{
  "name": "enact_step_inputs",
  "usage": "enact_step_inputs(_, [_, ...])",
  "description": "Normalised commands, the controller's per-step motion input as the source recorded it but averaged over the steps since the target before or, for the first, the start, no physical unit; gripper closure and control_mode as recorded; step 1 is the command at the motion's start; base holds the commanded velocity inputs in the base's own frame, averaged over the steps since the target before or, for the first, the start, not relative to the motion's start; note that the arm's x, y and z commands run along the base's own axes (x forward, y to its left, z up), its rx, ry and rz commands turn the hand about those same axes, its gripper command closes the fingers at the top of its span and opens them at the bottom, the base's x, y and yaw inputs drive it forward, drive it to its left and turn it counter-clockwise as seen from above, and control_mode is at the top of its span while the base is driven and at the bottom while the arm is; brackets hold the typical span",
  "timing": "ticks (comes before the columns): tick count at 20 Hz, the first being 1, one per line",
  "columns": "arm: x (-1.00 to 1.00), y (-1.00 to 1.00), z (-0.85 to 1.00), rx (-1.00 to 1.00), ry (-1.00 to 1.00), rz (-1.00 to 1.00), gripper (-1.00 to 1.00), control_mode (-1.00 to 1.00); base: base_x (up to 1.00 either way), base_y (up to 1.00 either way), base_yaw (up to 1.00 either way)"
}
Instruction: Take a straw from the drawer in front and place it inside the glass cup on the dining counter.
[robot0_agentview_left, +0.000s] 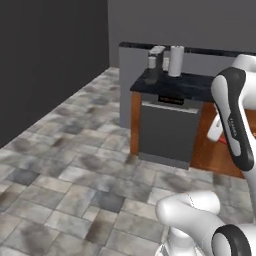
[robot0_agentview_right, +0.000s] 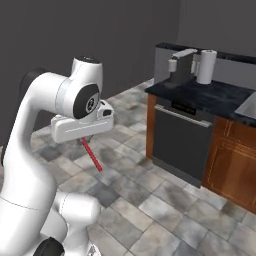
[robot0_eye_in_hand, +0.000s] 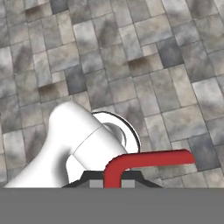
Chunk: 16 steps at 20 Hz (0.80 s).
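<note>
My pincer (robot0_eye_in_hand: 113, 183) is clenched on the straw (robot0_eye_in_hand: 146, 161), which rises from between the two tips and bends sideways into its short tip across the hand view, over the grey tiled floor (robot0_eye_in_hand: 131, 65). In the right base view the straw's long red shaft (robot0_agentview_right: 92, 155) hangs slanting down below my hand, well above the floor and well apart from the black-topped table (robot0_agentview_right: 210, 97) with the dark appliance front (robot0_agentview_right: 177, 145) under it. I judge the straw to be very light and thin, fairly stiff along its length but easy to crush or kink if squeezed hard, and smooth enough to swivel between the tips when I swing. The hold looks to sit near the bent end, which leaves the long part free to go into a cup, but also lets it sway, so I should move gently. Neither the glass cup nor the drawer can I make out; the white cylinder (robot0_agentview_right: 206, 66) on the table is something else.
</note>
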Motion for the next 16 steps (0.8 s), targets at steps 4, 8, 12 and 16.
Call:
enact_step_inputs(4, [0.0, 0.0, 0.0, 0.0, 0.0, 0.0, 1.0, 1.0, 0.99, 1.0, -0.3])
enact_step_inputs(8, [0.0, 0.0, 0.0, 0.0, 0.0, 0.0, 1.0, 1.0, 1.0, 1.0, -0.33])
enact_step_inputs(12, [0.0, 0.0, 0.0, 0.0, 0.0, 0.0, 1.0, 1.0, 0.94, 1.0, -0.39])
enact_step_inputs(16, [0.0, 0.0, 0.0, 0.0, 0.0, 0.0, 1.0, 1.0, 0.84, 1.0, -0.42])
